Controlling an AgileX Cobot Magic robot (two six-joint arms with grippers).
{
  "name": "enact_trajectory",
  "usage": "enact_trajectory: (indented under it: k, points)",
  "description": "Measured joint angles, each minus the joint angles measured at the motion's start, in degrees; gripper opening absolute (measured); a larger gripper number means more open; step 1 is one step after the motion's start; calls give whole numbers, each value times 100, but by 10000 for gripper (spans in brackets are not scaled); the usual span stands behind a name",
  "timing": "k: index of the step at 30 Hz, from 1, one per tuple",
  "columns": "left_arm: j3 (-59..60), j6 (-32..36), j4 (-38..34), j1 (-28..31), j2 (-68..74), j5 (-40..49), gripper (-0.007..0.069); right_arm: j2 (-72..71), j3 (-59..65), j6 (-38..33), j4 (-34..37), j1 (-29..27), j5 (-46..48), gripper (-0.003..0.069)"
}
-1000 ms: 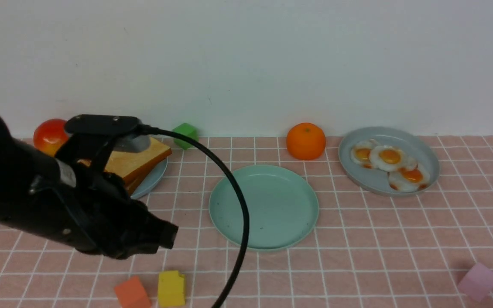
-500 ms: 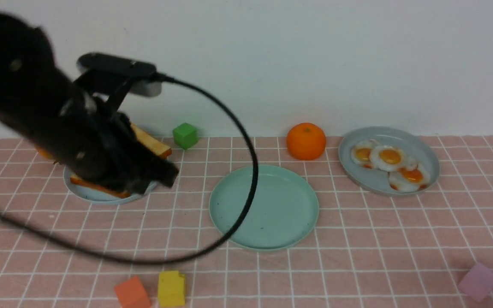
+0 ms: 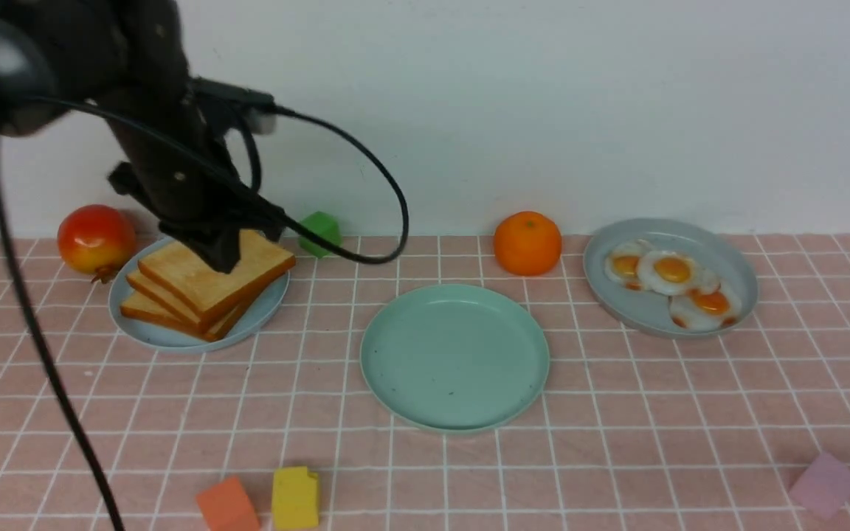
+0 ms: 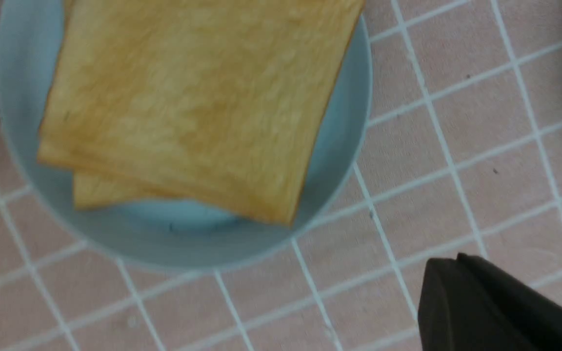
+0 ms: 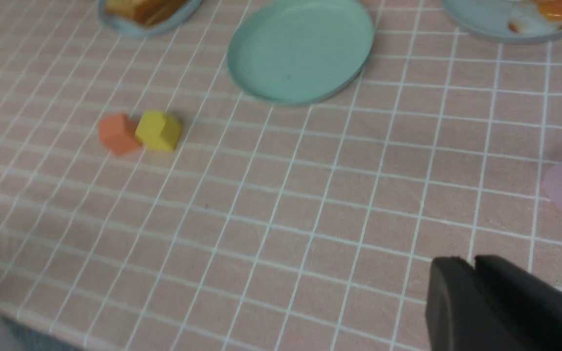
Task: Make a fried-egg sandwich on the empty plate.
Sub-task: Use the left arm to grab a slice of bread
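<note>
Several golden-brown toast slices (image 3: 204,284) lie stacked on a pale blue plate (image 3: 167,335) at the back left, and also show in the left wrist view (image 4: 193,107). The mint-green plate (image 3: 454,358) sits empty in the middle. Fried eggs (image 3: 672,271) lie on a grey-blue plate (image 3: 735,258) at the back right. My left gripper (image 3: 222,259) points down over the far part of the toast stack. In its wrist view (image 4: 449,261) the jaws are pressed together and empty. My right gripper (image 5: 471,263) is shut and empty, above the cloth near the front right; it is outside the front view.
A red-yellow fruit (image 3: 95,237) sits left of the toast plate, with a green cube (image 3: 319,230) to its right. An orange (image 3: 527,242) stands behind the mint plate. Orange (image 3: 227,505) and yellow (image 3: 295,498) cubes lie at the front, and a purple cube (image 3: 825,484) at the front right.
My left arm has swung back from the front left. Its gripper now points down over the toast stack. The plates and food have not moved.
</note>
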Motion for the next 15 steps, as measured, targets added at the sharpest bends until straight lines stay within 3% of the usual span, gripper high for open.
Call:
enact_trajectory:
  k: [3, 10, 15]
  points:
    - [-19, 339, 105, 0, 231, -174, 132, 24, -28, -51, 38, 114, 26, 54]
    - [-19, 544, 772, 0, 497, -753, 447, 37, -34, -56, 53, 151, 97, 56]
    - [-21, 557, 807, 0, 764, -987, 491, 37, -34, -61, 37, 151, 0, 64]
